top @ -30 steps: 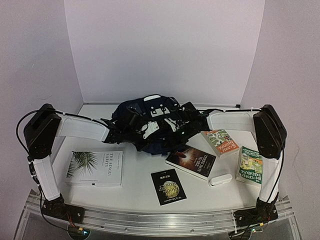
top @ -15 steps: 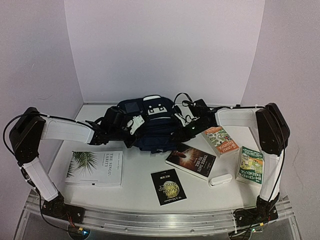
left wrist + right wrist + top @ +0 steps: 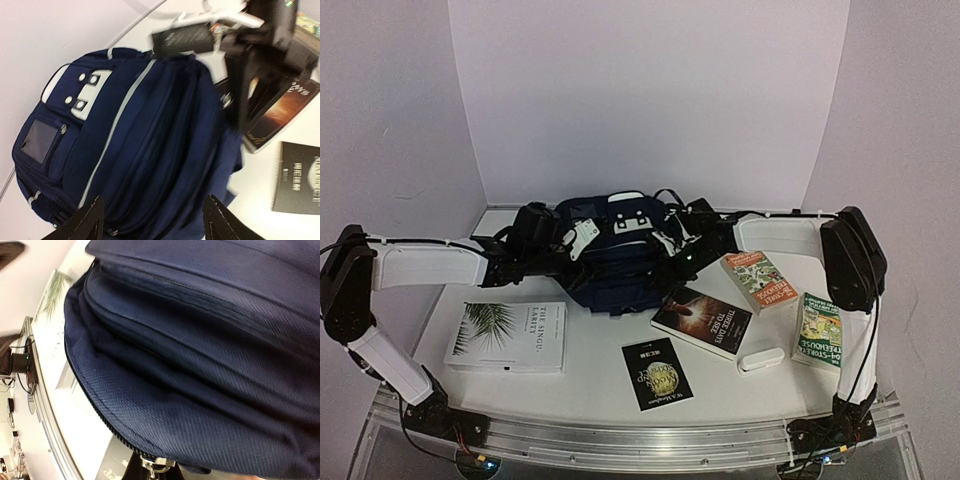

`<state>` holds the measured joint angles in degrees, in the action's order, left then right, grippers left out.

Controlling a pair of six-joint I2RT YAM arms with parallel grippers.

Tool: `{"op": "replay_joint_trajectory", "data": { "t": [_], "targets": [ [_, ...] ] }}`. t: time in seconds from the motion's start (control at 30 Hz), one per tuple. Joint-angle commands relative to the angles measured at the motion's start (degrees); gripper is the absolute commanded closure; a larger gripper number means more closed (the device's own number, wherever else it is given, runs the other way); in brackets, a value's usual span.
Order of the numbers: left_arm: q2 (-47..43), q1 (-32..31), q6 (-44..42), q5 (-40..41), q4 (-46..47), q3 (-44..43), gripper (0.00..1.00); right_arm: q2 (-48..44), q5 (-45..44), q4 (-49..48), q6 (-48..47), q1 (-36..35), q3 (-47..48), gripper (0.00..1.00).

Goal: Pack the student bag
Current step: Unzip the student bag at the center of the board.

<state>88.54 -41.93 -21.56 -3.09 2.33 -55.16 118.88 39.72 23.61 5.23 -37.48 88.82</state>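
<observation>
Navy fabric of the student bag (image 3: 615,265) slumps midway along the far edge of the desk (image 3: 595,375). We should spread its mouth wide before fetching the white book (image 3: 508,337) near the left corner. The left gripper (image 3: 152,214) hovers above it, spread and empty. The right gripper (image 3: 680,250) is clenched by the zip pull (image 3: 157,462), though we cannot tell whether it pinches it.

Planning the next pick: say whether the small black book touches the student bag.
Apart. Top external view shows bare table between the small black book and the student bag.
</observation>
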Motion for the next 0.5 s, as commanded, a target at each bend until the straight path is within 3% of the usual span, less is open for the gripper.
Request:
{"op": "replay_joint_trajectory", "data": {
  "t": [0.0, 0.23, 0.47],
  "targets": [
    [-1.6, -2.7, -2.0, -2.2, -6.1, -3.1, 0.31, 1.5, 0.1, -0.4, 1.4, -2.6, 5.8, 1.0],
    [1.0, -3.5, -3.9, -1.6, -8.0, -4.6, 0.29, 1.6, -0.1, -0.4, 1.5, -3.7, 6.7, 1.0],
    [7.7, -4.2, -6.0, 0.9, -11.2, -10.6, 0.36, 0.7, 0.1, -0.4, 1.5, -4.2, 6.0, 1.0]
  ]
}}
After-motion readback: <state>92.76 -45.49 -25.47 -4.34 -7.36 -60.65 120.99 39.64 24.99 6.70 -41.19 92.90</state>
